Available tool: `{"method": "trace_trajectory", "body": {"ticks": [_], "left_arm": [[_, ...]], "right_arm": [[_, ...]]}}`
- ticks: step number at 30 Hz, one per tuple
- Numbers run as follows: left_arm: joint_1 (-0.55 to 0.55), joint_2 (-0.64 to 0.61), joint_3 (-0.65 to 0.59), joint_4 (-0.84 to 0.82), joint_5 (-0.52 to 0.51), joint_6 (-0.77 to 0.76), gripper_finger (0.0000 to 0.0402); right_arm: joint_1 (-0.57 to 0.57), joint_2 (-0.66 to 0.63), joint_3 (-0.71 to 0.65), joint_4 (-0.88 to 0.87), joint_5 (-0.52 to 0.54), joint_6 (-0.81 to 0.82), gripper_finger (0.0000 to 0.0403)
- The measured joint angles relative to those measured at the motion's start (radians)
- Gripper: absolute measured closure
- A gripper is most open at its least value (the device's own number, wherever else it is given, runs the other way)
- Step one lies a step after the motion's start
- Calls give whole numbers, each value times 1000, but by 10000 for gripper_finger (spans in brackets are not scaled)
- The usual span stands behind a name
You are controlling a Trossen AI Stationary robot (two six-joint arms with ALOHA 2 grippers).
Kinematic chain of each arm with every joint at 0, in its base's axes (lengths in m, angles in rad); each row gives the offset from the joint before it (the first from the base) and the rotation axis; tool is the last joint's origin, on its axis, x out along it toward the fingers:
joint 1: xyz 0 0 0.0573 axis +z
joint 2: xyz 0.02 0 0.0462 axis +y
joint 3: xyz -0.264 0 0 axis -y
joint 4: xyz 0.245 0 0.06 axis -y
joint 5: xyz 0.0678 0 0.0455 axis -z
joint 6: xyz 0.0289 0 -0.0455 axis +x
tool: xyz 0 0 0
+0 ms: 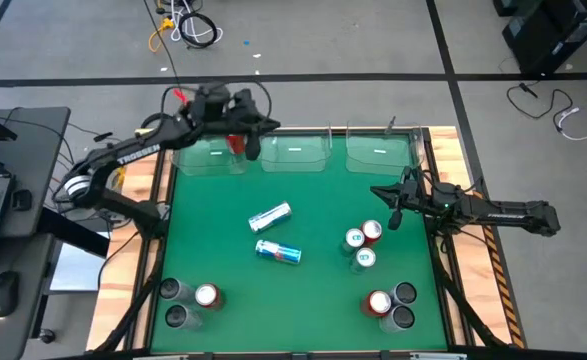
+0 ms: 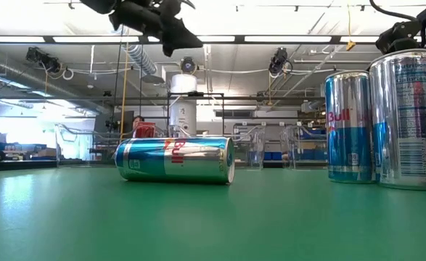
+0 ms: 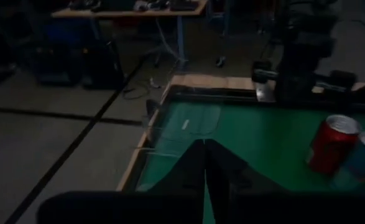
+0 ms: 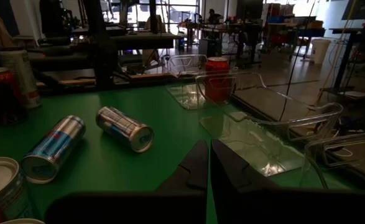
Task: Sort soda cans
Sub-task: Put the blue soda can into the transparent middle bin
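A red soda can (image 1: 235,143) stands upright in the far-left clear bin (image 1: 205,158); it also shows in the right wrist view (image 4: 217,78). My left gripper (image 1: 263,130) hovers shut above that bin's right side, holding nothing, its fingers (image 3: 205,180) pointing toward the table's right. Two blue-and-white cans (image 1: 270,217) (image 1: 278,252) lie on their sides mid-table. Upright cans stand in groups: red and blue ones (image 1: 363,243) at the right, red and dark ones near left (image 1: 191,300) and near right (image 1: 391,303). My right gripper (image 1: 381,195) waits shut at the right edge.
Three clear bins line the table's far edge: left, middle (image 1: 295,152) and right (image 1: 378,150); the middle and right ones hold no cans. The green mat (image 1: 313,300) has free room in the middle near the front. A laptop desk (image 1: 3,190) stands left of the table.
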State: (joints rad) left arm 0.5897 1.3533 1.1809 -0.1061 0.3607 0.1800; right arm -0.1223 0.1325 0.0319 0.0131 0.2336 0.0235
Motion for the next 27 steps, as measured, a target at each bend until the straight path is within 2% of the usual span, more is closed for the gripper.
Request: {"method": "trace_trajectory", "body": {"ticks": [14, 20, 27], "left_arm": [[-140, -148, -320, 343, 11, -1, 393], [-160, -207, -429, 381, 13, -5, 393], [-167, -246, -513, 437, 11, -2, 393]], "right_arm": [[0, 0, 0, 5, 0, -1, 396], [0, 0, 0, 104, 0, -73, 396], [0, 0, 0, 284, 0, -69, 396]]}}
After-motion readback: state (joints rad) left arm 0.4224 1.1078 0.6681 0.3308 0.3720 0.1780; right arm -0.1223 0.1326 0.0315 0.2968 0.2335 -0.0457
